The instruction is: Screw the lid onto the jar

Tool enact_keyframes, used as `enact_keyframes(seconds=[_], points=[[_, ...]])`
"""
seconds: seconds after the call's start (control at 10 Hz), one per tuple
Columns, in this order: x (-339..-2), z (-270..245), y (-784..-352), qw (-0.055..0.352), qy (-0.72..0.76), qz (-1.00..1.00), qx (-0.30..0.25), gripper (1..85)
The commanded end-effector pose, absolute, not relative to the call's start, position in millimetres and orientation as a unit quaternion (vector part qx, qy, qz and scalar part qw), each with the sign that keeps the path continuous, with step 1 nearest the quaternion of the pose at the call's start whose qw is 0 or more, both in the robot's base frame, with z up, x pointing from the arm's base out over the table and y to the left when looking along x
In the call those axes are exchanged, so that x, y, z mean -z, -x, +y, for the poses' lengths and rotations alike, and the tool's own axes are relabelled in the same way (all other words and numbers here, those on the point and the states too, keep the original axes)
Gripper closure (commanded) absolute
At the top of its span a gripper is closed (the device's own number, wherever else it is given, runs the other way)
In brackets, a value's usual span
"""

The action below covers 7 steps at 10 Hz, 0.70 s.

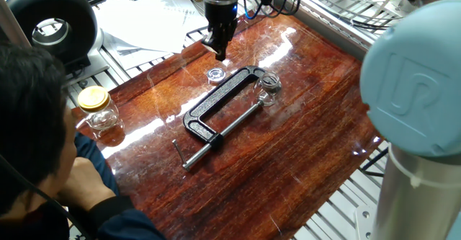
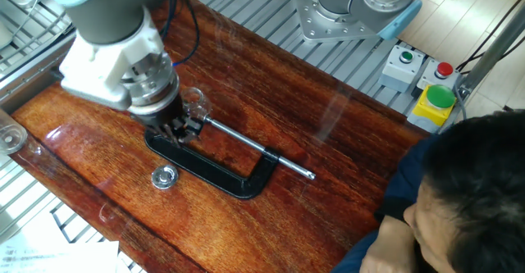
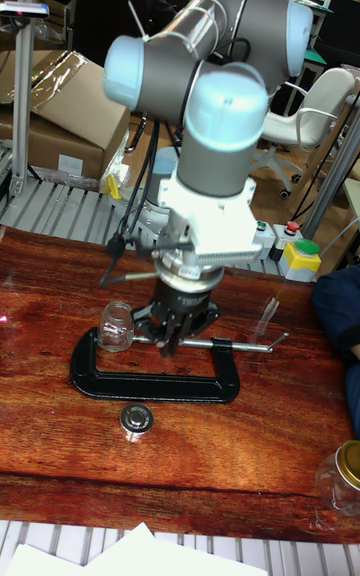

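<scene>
A yellow-lidded jar [image 1: 98,109] stands at the table's left edge. The lid [image 1: 215,74] lies flat beside the black C-clamp [image 1: 222,104], with the gripper [image 1: 220,50] above it, fingers nearly together, gripping nothing. The jar [image 1: 269,86] sits in the clamp's mouth.

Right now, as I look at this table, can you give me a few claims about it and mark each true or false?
1. The lid lies on the table, apart from the jar. True.
2. The jar sits at one end of the black clamp. True.
3. The gripper holds the lid. False: nothing shows between its fingers, and the lid is on the wood.
4. The lid is already screwed onto the jar. False: the jar's mouth is open.
5. A yellow-lidded jar stands near the table's edge. True.
6. The clamp stands upright. False: it lies flat.
</scene>
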State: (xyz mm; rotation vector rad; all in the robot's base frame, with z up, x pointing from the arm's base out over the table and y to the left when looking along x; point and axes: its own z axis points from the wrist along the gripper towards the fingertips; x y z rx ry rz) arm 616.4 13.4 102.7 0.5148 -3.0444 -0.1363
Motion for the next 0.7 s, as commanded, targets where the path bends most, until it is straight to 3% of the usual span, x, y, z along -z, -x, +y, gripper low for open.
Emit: enact_keyframes(seconds=[0.0,0.2,0.6], points=[[-78.6,6.6,-631.1,0.017,-0.169,-0.984,0.057,19.0],[-51.6,-7.7,-654.4,-0.012,-0.174,-0.984,0.045,19.0],[-15.9,-6.1,-662.8,-0.020,-0.161,-0.987,0.017,20.0]])
